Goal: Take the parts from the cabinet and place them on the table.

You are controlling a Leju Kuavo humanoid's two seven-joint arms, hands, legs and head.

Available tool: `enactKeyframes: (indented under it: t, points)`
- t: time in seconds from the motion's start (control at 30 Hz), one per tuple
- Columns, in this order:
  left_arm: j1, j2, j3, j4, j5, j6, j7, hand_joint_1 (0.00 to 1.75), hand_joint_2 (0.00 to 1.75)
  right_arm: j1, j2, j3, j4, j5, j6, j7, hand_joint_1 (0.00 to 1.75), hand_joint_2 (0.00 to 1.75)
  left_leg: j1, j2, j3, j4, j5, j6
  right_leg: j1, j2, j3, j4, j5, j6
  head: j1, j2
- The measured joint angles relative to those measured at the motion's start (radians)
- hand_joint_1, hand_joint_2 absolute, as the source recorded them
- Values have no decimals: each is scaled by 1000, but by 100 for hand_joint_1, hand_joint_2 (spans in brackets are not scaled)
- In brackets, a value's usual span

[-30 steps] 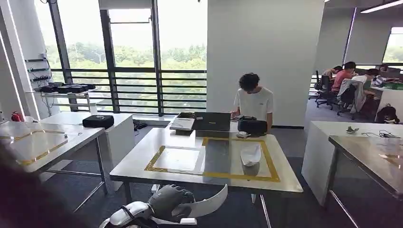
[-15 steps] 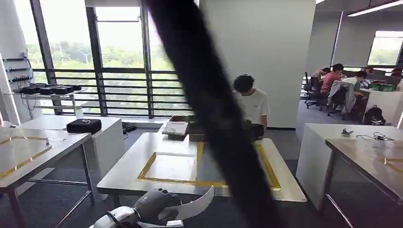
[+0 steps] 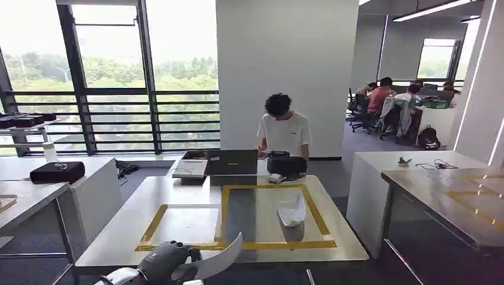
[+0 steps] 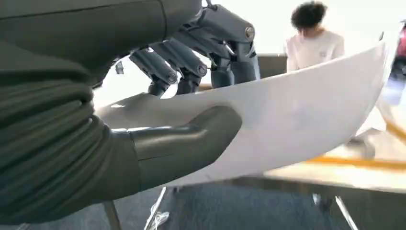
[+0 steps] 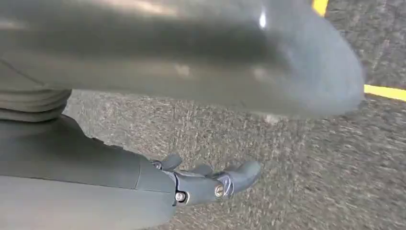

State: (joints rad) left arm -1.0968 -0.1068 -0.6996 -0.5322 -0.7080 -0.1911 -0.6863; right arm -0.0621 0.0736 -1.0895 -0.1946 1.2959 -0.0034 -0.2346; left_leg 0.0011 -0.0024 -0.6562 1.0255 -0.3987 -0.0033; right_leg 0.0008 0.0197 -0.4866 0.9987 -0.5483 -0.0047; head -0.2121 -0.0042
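A curved white part is gripped in the left hand, thumb pressed on one face, fingers curled over the other. Hand and part are held low, just short of the near edge of the table. A second white part is seen beyond the hand, inside the yellow tape frame. A person is stationed at the far side. The right hand is seen over grey carpet, fingers loosely apart, nothing held.
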Motion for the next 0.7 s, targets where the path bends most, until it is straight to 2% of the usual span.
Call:
enactKeyframes:
  t: [0.03,0.07,0.1,0.13,0.17,0.2,0.23,0.27,0.3,0.33,0.37,0.4,0.43,0.47,0.5,0.53,0.57,0.6,0.63,0.67,0.7]
  points:
    - [-1,0,-1,-3,0,1,0,175,175,-1,0,0,0,0,0,-1,0,0,2,-4,1,-8,0,7,2,0,14,11,9,7,13,2]
    - [-5,0,-1,-2,0,1,2,175,175,-1,0,0,0,0,0,0,0,0,3,-4,13,-7,-5,17,3,1,8,20,20,10,21,2]
    - [-4,-2,-1,-5,0,1,2,175,175,0,-2,0,0,0,0,0,0,0,6,-4,27,-12,-11,24,0,-4,-13,61,29,15,25,4]
    - [-7,-3,-1,-4,0,2,2,175,175,-1,0,0,0,0,0,-1,0,0,6,-4,38,-13,-20,33,-2,-9,-50,123,48,19,32,4]
    - [-9,-5,-1,-5,0,2,0,175,175,-3,0,0,0,0,0,-1,0,0,6,-5,47,-13,-30,35,-4,-11,-100,191,48,23,39,4]
    - [-7,-5,-1,-4,0,2,0,175,175,-5,0,0,0,0,0,-1,0,0,5,-5,59,-13,-42,35,-5,-11,-155,256,19,26,44,5]
    - [-3,-5,-1,-4,0,2,0,175,175,-5,0,0,0,0,0,-1,0,0,5,-5,73,-13,-56,35,-6,-11,-202,302,-29,30,51,5]
    - [1,-5,-1,-3,0,2,0,175,175,-4,0,0,0,0,0,0,0,0,5,-5,90,-13,-70,35,-7,-12,-237,320,-73,33,58,5]
    - [3,-5,-2,-2,0,2,0,175,175,-1,0,0,0,0,0,0,0,0,6,-5,108,-13,-86,34,-9,-13,-255,306,-94,36,64,5]
    - [3,-5,-2,-2,0,2,0,175,175,1,0,0,0,0,0,0,0,0,6,-6,128,-13,-101,31,-11,-15,-260,267,-92,36,71,5]
    - [3,-5,-2,-1,0,2,0,175,175,2,0,0,0,0,1,0,0,0,6,-5,152,-13,-119,28,-12,-16,-253,197,-53,35,77,5]
    - [3,-5,-2,-1,0,2,0,175,175,4,0,0,0,-2,1,-1,0,0,6,-4,173,-13,-137,26,-12,-18,-240,118,28,34,82,5]
    - [4,-5,-2,1,0,2,-1,175,175,7,0,0,0,-4,2,0,0,0,5,-2,173,-16,-152,21,-12,-23,-231,41,148,29,85,5]
    - [6,-10,-2,4,0,2,-1,175,175,10,1,0,1,-10,4,-1,0,0,1,-7,201,-5,-169,16,-6,-28,-235,12,204,25,88,4]
    - [8,-12,-2,4,0,2,0,175,175,11,1,0,2,-11,6,1,0,0,-1,-10,204,-10,-189,8,-4,-30,-221,24,192,18,91,5]
    - [8,-15,-3,3,0,2,0,175,175,11,1,0,2,-16,8,0,0,0,-1,-9,224,-15,-194,1,-3,-27,-211,29,185,11,94,4]
    - [7,-18,-3,2,-1,1,2,175,175,9,2,-1,2,-18,8,0,0,0,-2,-9,230,7,-183,-6,-6,-24,-203,27,175,5,98,4]
    - [-2,-24,-3,-2,-2,1,1,175,175,2,2,-1,1,-20,11,0,0,0,0,-10,212,48,-169,-12,-7,-21,-188,28,162,-2,100,5]
    - [-8,-29,-3,-4,-2,1,3,175,175,0,2,-1,1,-24,12,-1,0,0,3,-5,174,107,-154,-14,-8,-17,-177,26,152,-10,100,5]
    - [-15,-36,-3,-4,-2,1,2,175,175,-1,2,-2,1,-29,14,0,0,0,2,-3,132,172,-155,-13,-9,-16,-165,25,139,-15,102,5]
    - [-15,-42,-3,-3,-3,-5,2,175,175,-2,2,-5,1,-36,14,0,0,0,2,-3,83,234,-184,-16,-9,-13,-151,25,126,-19,103,5]
